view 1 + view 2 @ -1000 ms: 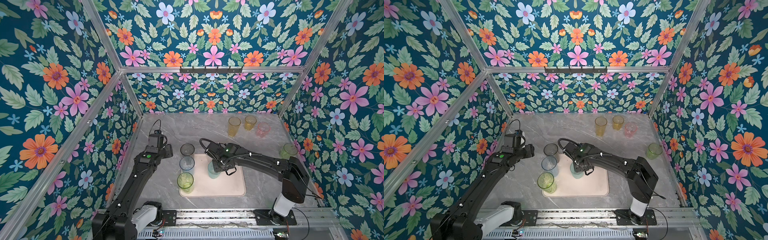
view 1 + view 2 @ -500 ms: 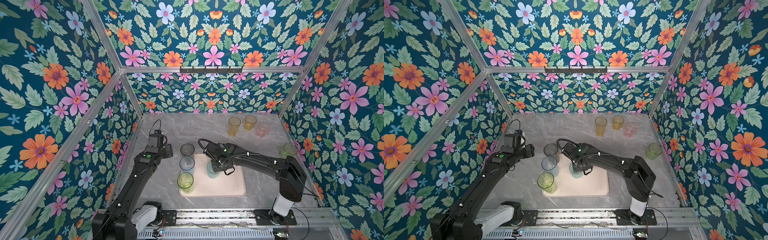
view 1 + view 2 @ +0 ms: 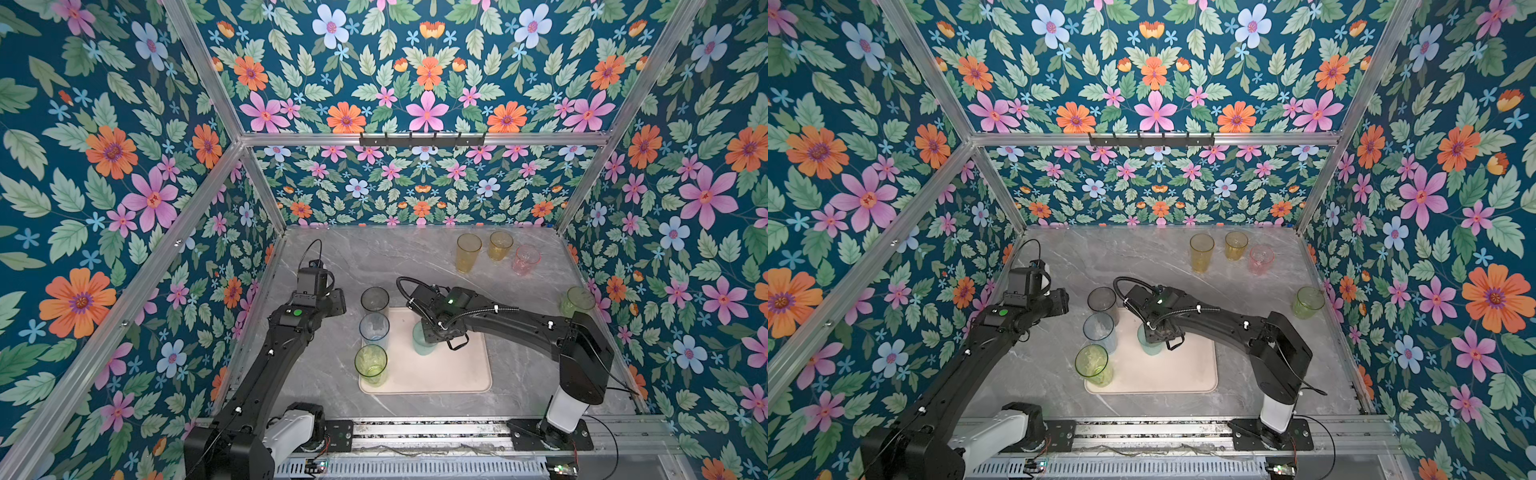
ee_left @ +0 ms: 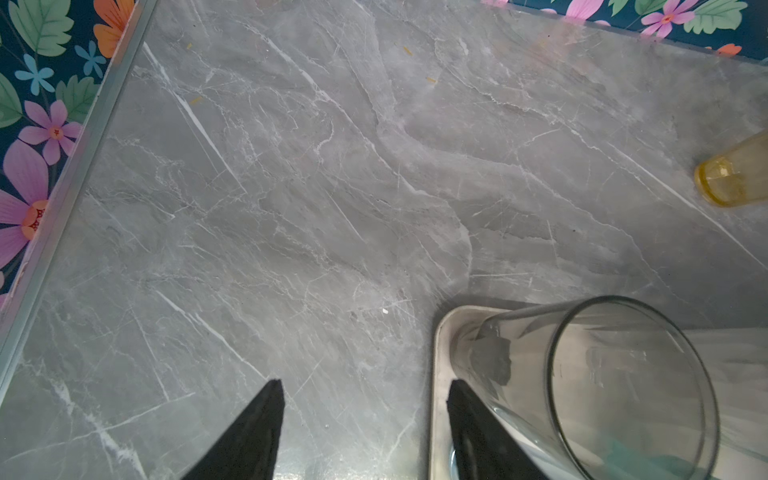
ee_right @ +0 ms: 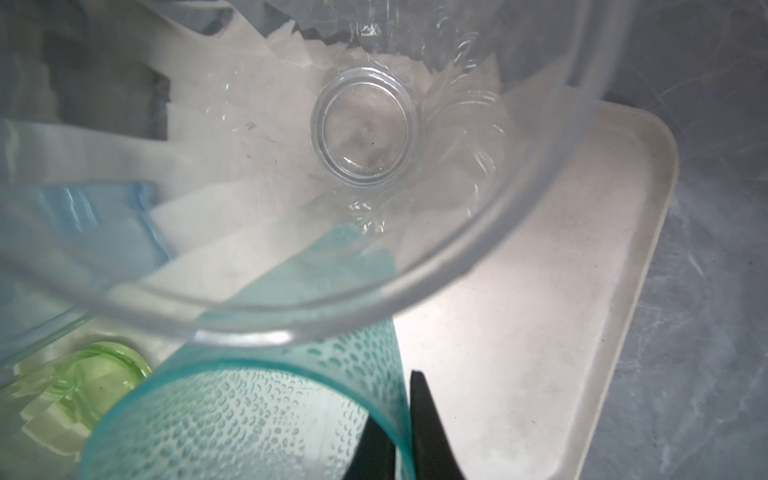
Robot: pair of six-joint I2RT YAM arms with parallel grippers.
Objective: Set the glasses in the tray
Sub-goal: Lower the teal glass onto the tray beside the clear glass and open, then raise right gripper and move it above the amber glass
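As I judge it, the step in hand is setting down the teal translucent dimpled tumbler on the flat pale pink rectangular tray. The tumbler stands upright on the tray, near its middle. The right hand has it by the rim from above, one black finger inside the wall and one outside, closed narrowly on that wall. In the right wrist view a clear tapered tumbler stands on the tray just beside it; in both top views the right arm hides it.

Three more stand along the tray's left edge: a smoky grey tumbler at the far corner, a pale blue tumbler and a yellow-green tumbler near the front corner. The left hand hangs over the grey marble worktop just beside that far corner, its fingers well apart and empty.

Four glasses stand off the tray: a taller amber tumbler, a shorter amber tumbler and a pink tumbler at the far right, and a pale green tumbler by the right wall.

Next, the right hand should open just enough to free the wall, then rise straight up. That keeps the inner finger from dragging the rim and tipping the teal tumbler into its clear neighbour
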